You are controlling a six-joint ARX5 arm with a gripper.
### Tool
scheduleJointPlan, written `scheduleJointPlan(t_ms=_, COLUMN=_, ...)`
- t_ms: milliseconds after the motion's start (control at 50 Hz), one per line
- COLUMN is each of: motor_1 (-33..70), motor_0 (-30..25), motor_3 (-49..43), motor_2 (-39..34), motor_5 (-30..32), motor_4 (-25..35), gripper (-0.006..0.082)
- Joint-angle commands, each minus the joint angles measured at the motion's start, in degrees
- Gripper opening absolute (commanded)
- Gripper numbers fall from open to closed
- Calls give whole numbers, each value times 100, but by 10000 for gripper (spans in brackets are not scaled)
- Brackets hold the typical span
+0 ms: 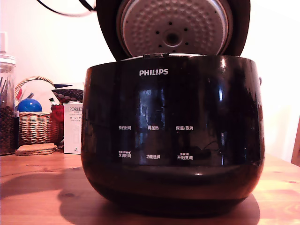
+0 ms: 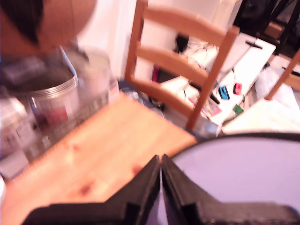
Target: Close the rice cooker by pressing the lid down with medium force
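The rice cooker [image 1: 172, 131] fills the exterior view, a glossy black pot with a white PHILIPS logo and small white button labels on its front. Its lid [image 1: 174, 26] stands raised behind the body, with the dimpled silvery inner plate and central hub facing the camera. In the wrist view my gripper [image 2: 161, 161] has its two black fingers pressed together, shut with nothing between them. The fingertips sit by the dark rim of a pale rounded surface [image 2: 243, 168], apparently the lid's outer side. The gripper does not show in the exterior view.
A wooden table [image 1: 37, 187] carries the cooker. At the exterior view's left stand a glass jar [image 1: 6, 108], a wicker basket [image 1: 35, 122] and a white box [image 1: 72, 126]. The wrist view shows a wooden chair [image 2: 183, 61], metal tins [image 2: 54, 98] and cluttered white surfaces [image 2: 243, 70] beyond.
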Motion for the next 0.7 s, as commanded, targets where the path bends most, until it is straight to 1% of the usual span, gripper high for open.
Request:
scheduleJointPlan(t_ms=0, motor_1=-114, motor_0=-92, motor_3=122, motor_2=-308, motor_5=-52, motor_4=20, gripper=-24)
scheduleJointPlan(t_ms=240, motor_1=-256, motor_0=-256, motor_3=507, motor_2=-907, motor_5=-208, motor_4=13, gripper=-24)
scheduleJointPlan(t_ms=360, motor_1=-262, motor_0=-352, motor_3=595, motor_2=-1069, motor_5=-205, motor_4=2, gripper=-24)
scheduleJointPlan(t_ms=480, motor_1=-267, motor_0=-413, motor_3=898, motor_2=-1296, motor_5=-216, motor_4=-2, gripper=-24)
scheduleJointPlan(t_ms=680, motor_1=-389, motor_0=-417, motor_3=986, motor_2=-1547, motor_5=-247, motor_4=-63, gripper=-24)
